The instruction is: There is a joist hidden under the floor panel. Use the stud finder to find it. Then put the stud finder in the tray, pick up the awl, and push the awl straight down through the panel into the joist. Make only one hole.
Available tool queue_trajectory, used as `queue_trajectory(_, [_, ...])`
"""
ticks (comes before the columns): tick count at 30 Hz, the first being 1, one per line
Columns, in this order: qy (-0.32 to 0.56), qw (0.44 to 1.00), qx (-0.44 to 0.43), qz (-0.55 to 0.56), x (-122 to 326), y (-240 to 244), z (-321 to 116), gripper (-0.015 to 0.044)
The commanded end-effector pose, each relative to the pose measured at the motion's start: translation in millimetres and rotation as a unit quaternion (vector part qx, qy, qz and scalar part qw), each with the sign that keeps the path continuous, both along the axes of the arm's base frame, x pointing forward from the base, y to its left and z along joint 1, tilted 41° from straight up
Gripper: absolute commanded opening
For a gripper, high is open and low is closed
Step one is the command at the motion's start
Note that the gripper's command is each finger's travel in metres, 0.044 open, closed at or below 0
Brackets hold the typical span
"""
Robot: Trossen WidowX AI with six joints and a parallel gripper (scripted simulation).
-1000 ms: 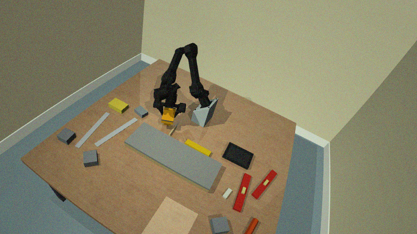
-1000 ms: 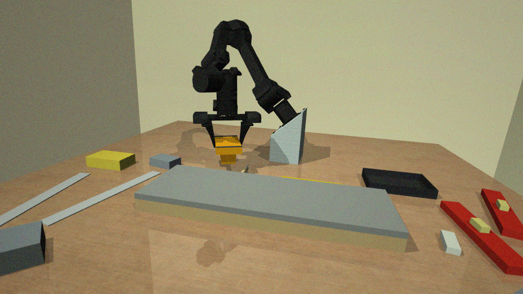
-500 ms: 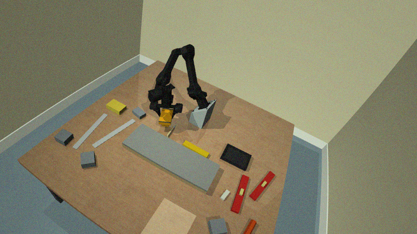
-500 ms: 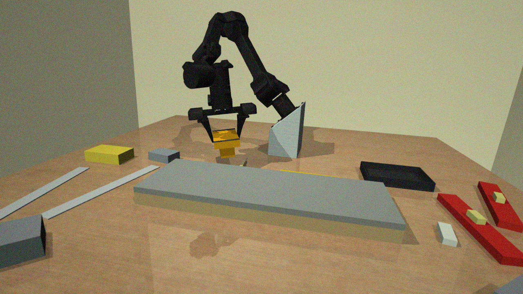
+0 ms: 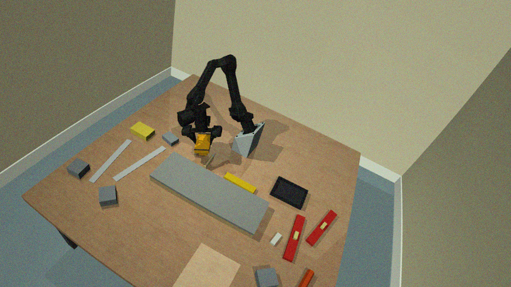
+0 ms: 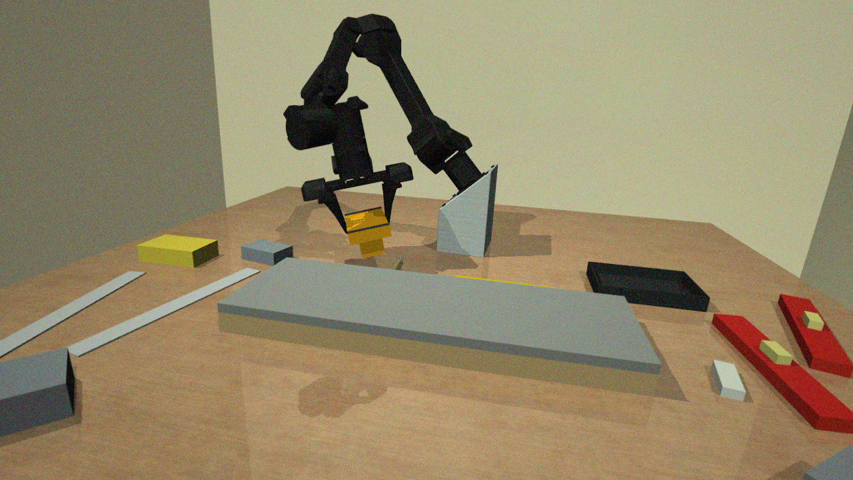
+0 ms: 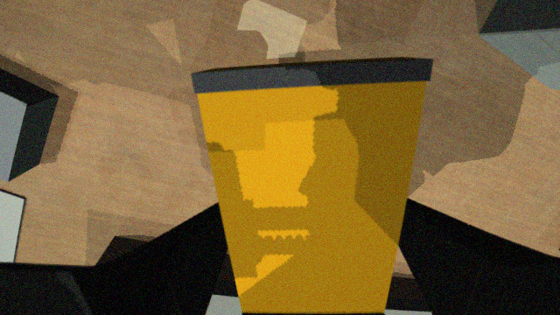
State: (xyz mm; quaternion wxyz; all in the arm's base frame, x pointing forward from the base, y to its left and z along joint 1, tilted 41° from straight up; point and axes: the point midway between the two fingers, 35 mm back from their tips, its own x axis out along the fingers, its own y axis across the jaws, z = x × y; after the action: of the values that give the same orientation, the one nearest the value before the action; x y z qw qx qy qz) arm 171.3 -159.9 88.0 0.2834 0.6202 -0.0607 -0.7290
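My gripper (image 5: 203, 139) (image 6: 367, 227) (image 7: 309, 206) is shut on the stud finder (image 5: 201, 147) (image 6: 372, 237) (image 7: 280, 175), an orange block with dark edge bands and a narrower foot. It hangs slightly tilted above the table, behind the left part of the grey floor panel (image 5: 209, 194) (image 6: 441, 316). The awl (image 5: 210, 161) (image 6: 400, 263) lies just behind the panel, close to the right of the stud finder; the panel hides part of it in the exterior view. The black tray (image 5: 289, 192) (image 6: 647, 287) is empty, behind the panel's right end. The joist is hidden.
A yellow bar (image 5: 239, 182) lies behind the panel. A yellow block (image 5: 141, 130) (image 6: 176, 249), a small grey block (image 5: 170, 138) (image 6: 266, 251) and two pale strips are on the left. Two red levels, a white block (image 5: 275, 238) and an orange-handled screwdriver (image 5: 305, 282) are on the right.
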Motion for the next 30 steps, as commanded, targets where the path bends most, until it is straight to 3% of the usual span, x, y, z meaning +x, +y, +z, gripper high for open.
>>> queue_trajectory(1, [0.005, 1.000, 0.016, -0.001, 1.2, -0.2, -0.6, 0.0000])
queue_trajectory(30, [0.028, 0.994, 0.098, -0.024, 2.7, -5.0, 0.8, 0.0000])
